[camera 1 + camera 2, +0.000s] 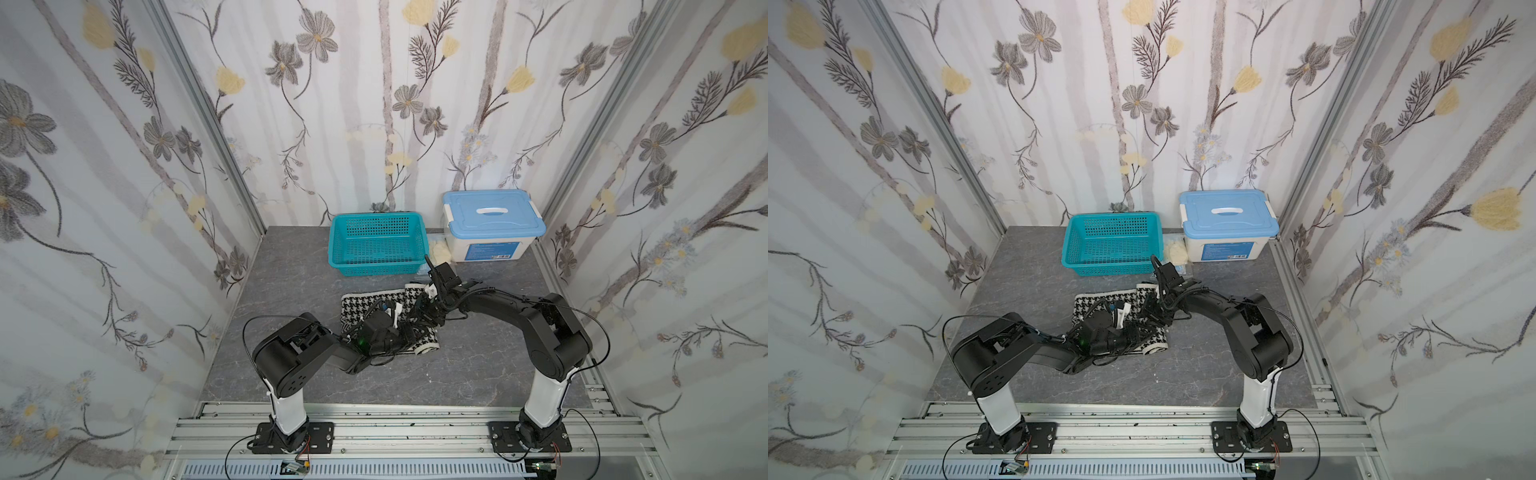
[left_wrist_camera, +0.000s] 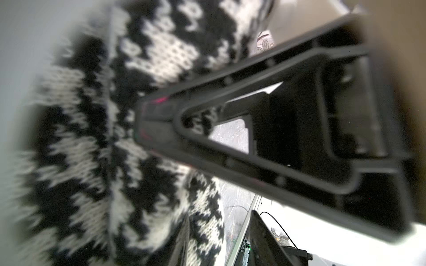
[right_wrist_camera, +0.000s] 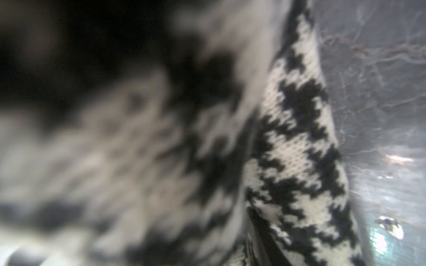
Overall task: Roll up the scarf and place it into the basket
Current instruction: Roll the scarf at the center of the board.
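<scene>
The scarf (image 3: 297,147) fills most of the view, its houndstooth knit partly blurred. Grey marbled table (image 3: 380,92) lies beyond.

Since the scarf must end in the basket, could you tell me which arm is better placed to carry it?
Probably right: the right gripper is at the far side of the scarf, nearer the basket; the left gripper is at its near end.
</scene>
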Controlling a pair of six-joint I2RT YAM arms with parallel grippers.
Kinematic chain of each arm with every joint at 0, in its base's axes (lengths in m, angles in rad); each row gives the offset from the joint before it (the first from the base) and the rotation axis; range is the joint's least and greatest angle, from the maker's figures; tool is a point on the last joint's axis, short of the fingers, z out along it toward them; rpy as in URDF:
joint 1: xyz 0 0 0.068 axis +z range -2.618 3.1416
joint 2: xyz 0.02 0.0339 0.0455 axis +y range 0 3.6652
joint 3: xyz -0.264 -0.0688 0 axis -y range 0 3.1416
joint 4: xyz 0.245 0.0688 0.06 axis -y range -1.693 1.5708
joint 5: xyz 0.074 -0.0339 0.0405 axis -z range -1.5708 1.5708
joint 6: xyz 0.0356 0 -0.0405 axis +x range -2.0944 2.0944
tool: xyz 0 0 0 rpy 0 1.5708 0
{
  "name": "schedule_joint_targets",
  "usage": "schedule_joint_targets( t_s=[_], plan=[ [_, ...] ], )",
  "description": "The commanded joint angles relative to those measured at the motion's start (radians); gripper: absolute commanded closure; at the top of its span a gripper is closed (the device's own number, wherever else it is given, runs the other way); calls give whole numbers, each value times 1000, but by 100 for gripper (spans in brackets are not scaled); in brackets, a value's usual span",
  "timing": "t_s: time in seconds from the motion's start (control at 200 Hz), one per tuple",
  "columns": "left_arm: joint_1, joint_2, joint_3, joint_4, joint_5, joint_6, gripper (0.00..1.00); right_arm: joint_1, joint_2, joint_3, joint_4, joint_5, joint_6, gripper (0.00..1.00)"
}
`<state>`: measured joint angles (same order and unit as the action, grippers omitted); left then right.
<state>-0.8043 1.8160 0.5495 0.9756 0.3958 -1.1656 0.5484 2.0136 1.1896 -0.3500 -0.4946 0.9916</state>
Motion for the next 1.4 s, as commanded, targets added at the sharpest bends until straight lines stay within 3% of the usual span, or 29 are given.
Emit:
schedule_joint_targets(
  t_s=[0.0,0.145,0.515,1.014,1.144,1.394],
  plan=[
    [-1,19,-13,74,-5,-22,56,-7,-8,16,13,1,4,47],
    [0,13,-43,51,-17,-20,56,-12,-10,99,-73,22,-83,37],
    [7,22,0,-5,20,-3,56,-12,97,290,-95,-32,-146,41],
    [18,-10,-7,-81,19,11,53,-42,223,337,-84,-23,-172,43],
    [23,-47,-1,-159,17,37,51,-55,227,338,-100,-18,-193,40],
    [42,-27,46,-213,64,58,50,-55,165,430,-186,-7,-311,24]
  ],
)
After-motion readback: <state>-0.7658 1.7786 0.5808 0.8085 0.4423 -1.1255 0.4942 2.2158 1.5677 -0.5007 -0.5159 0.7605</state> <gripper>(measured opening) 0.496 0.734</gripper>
